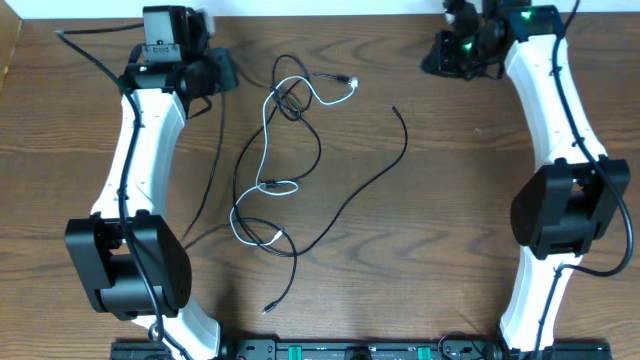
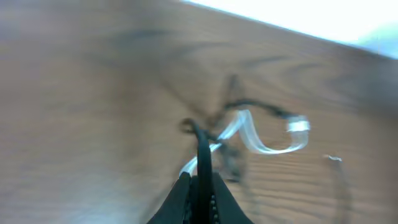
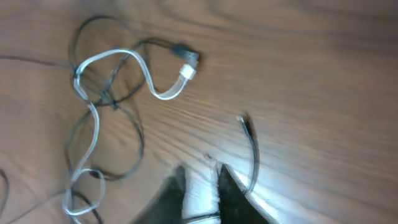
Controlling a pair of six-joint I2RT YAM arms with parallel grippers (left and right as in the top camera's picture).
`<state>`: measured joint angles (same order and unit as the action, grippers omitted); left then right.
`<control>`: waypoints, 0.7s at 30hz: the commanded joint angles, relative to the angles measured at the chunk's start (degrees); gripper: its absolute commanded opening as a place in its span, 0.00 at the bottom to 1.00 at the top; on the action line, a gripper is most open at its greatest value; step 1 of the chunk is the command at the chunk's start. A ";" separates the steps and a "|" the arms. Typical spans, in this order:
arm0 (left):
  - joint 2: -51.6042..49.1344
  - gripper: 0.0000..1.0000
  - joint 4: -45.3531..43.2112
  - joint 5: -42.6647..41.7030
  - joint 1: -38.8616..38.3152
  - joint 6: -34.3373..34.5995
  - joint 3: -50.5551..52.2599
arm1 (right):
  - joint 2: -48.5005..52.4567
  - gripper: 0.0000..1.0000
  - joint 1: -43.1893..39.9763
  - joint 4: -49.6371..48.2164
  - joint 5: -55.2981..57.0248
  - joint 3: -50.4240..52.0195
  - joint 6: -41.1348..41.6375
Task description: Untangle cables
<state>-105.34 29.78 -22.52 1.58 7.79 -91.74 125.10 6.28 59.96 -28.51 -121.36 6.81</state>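
Looking down on a brown wood-grain table (image 1: 460, 230) filling the view. Meeting a white strip (image 1: 330, 6) along the far edge. Catching soft, even light.

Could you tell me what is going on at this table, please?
Two robot arms are set to untangle thin cords. One white cable and a few black cables lie looped together on the brown wooden table. The left hand and the right hand sit near the far edge, either side of the tangle. In the overhead view only the left seems to hold a black cable. The untangling is not yet done.
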 commanded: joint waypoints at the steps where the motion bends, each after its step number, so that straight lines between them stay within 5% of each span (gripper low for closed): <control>1: 1.25 0.07 -6.75 -22.82 -0.66 3.48 -2.10 | -0.61 0.37 4.66 -1.62 -3.76 -0.33 -4.17; 4: 1.62 0.07 -15.72 -28.74 -0.66 14.21 -3.30 | -0.59 0.53 7.19 -3.87 -3.78 -0.35 -4.15; 14: 1.75 0.07 -44.11 -36.22 -0.66 51.65 -4.81 | 0.61 0.53 12.66 -11.89 -4.09 -0.33 -3.32; 21: 1.75 0.07 -45.16 -36.15 -0.72 60.33 -4.81 | 0.76 0.53 14.12 -17.55 -4.04 -0.33 -0.35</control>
<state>-104.88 -14.83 -57.08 0.75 60.12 -95.33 125.19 19.29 43.62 -31.77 -121.34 4.58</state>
